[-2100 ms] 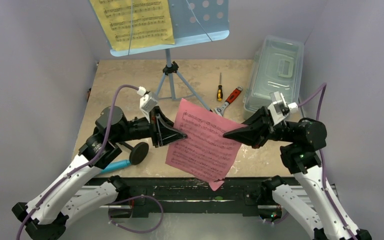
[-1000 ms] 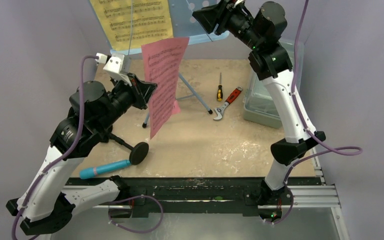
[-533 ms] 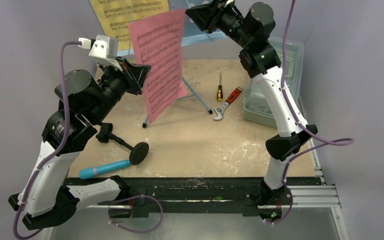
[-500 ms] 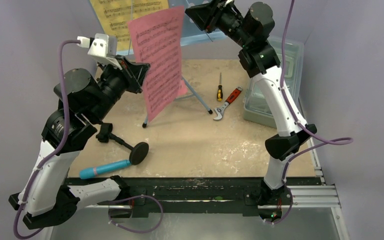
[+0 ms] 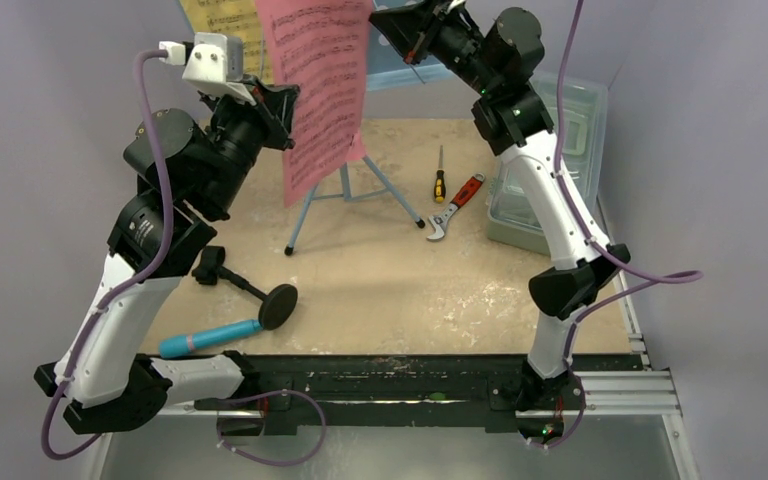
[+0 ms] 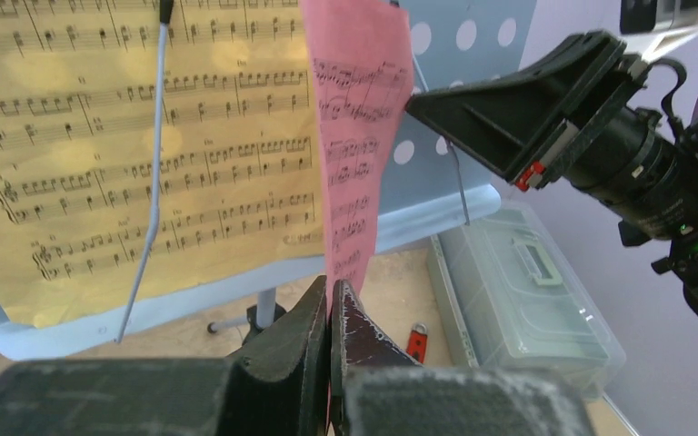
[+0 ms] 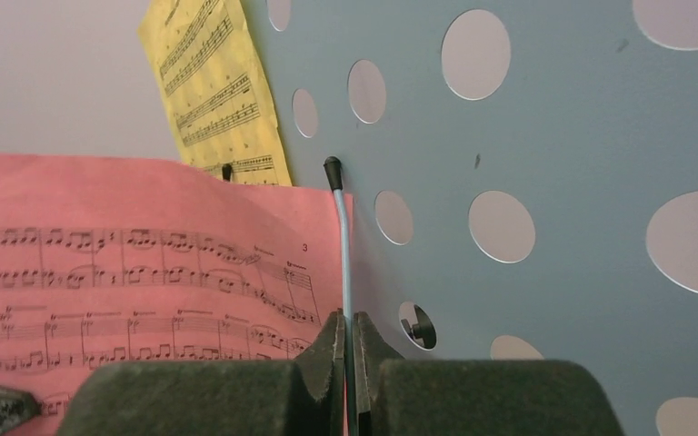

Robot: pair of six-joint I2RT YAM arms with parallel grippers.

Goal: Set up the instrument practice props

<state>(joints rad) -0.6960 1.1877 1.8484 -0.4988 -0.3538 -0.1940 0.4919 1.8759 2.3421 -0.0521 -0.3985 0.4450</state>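
My left gripper (image 5: 282, 118) (image 6: 330, 298) is shut on the left edge of the pink sheet-music page (image 5: 320, 90) (image 6: 356, 136), holding it upright in front of the light blue perforated music stand (image 5: 405, 75) (image 7: 554, 136). A yellow page (image 6: 136, 154) (image 7: 214, 91) rests on the stand's left half behind a wire retainer. My right gripper (image 5: 392, 25) (image 7: 346, 329) is shut on the stand's right wire page retainer (image 7: 342, 245), with the pink page just to its left. The cyan microphone (image 5: 210, 338) and the black round-base mic stand (image 5: 250, 290) lie on the table at the front left.
The stand's tripod legs (image 5: 345, 185) spread over the back middle of the table. A screwdriver (image 5: 440, 185) and a red-handled wrench (image 5: 457, 205) lie to their right. A clear lidded plastic box (image 5: 550, 150) sits at the back right.
My left arm has lifted the pink page higher and closer to the stand. My right gripper has closed on the wire retainer.
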